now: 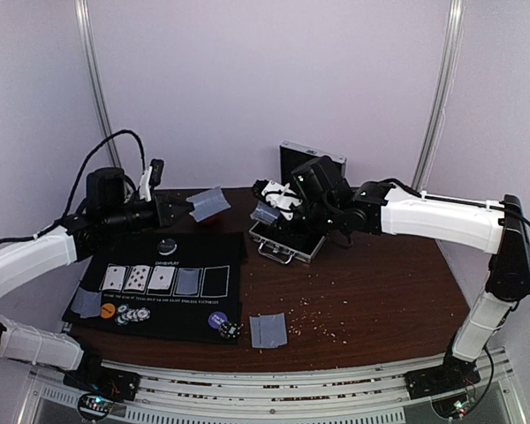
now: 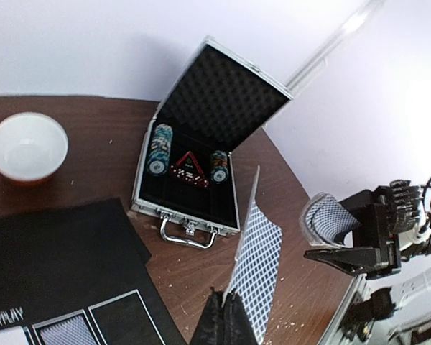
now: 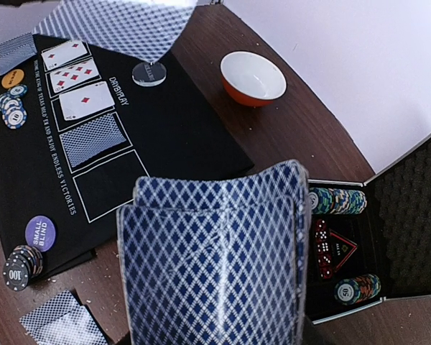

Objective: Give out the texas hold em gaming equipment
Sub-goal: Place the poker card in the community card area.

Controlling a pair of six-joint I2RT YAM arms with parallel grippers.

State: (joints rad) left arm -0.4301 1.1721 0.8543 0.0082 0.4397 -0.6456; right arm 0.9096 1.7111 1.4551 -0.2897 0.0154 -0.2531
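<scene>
My left gripper (image 1: pixel 175 210) is shut on one or two blue-backed playing cards (image 2: pixel 257 262), held upright above the table's back; the cards also show in the top view (image 1: pixel 208 204). My right gripper (image 1: pixel 281 210) is shut on the small deck (image 3: pixel 215 259), which fills the right wrist view and hides the fingers. The black mat (image 1: pixel 172 305) holds three face-up cards (image 1: pixel 138 278) and one face-down card (image 1: pixel 187 282). Striped chips (image 1: pixel 132 314), an orange disc (image 1: pixel 108 310), a purple disc (image 1: pixel 216 320) and a black chip (image 1: pixel 230 330) lie along its front.
An open aluminium case (image 1: pixel 287 240) with chip stacks (image 2: pixel 159 149) and red dice (image 2: pixel 186 171) sits under the right gripper. The white red-rimmed bowl (image 2: pixel 29 146) stands at the back. Face-down cards lie at the mat's left (image 1: pixel 87 303) and just off its right side. A round disc (image 1: pixel 167 246) lies on the mat.
</scene>
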